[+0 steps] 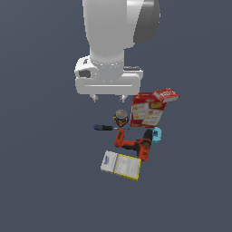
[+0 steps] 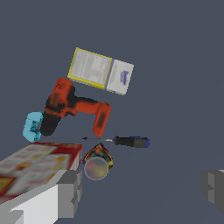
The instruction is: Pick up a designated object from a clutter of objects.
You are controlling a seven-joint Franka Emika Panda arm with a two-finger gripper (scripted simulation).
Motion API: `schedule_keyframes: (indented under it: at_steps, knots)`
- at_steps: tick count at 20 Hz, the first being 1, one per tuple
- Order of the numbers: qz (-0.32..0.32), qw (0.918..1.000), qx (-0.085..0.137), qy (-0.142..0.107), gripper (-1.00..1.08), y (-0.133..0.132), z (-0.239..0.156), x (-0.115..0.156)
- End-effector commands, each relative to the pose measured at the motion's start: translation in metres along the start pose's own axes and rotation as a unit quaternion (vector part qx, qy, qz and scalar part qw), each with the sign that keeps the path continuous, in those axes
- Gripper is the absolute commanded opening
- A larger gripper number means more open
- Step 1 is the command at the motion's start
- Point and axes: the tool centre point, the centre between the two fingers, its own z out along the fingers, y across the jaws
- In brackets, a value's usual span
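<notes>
From the exterior view, the screwdriver [image 1: 108,128] lay flat on the dark counter [image 1: 41,181], its long axis running across the picture: blue-and-black handle toward the exterior view's left, thin shaft pointing toward the exterior view's right, the tip ending just above the orange drill [image 1: 135,144]. A little can [image 1: 121,117] stood just beyond the shaft, and past it the red-orange cracker box [image 1: 147,111] with a small red box [image 1: 166,94] on its top edge. A teal item [image 1: 157,134] sat beside the drill, and a white-yellow flat box [image 1: 121,165] lay on the drill's near side. The claw [image 1: 108,98] hung above the can and screwdriver, fingers spread apart, holding nothing.

In the wrist view, the screwdriver [image 2: 124,141] lay between the drill [image 2: 72,108] and the can [image 2: 97,165], its shaft tip reaching toward the cracker box [image 2: 37,166] and its handle pointing away from it. The flat box [image 2: 101,71] lay beyond the drill, the teal item [image 2: 33,126] against the drill's nose. The claw's two fingers [image 2: 70,192] stood wide apart, well clear of the screwdriver.
</notes>
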Motion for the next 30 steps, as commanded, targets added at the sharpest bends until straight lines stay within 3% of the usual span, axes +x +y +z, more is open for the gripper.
schedule_keyframes:
  at_steps: [1,18,30]
  knots:
    - [0.0,1.0,0.0,0.0,1.0,0.0,0.0,0.0]
    - [-0.008,0.9999,-0.011,0.006,1.0,0.017,-0.01,-0.005]
    - [-0.106,0.9939,-0.03,0.001,1.0,0.025,0.031,-0.001]
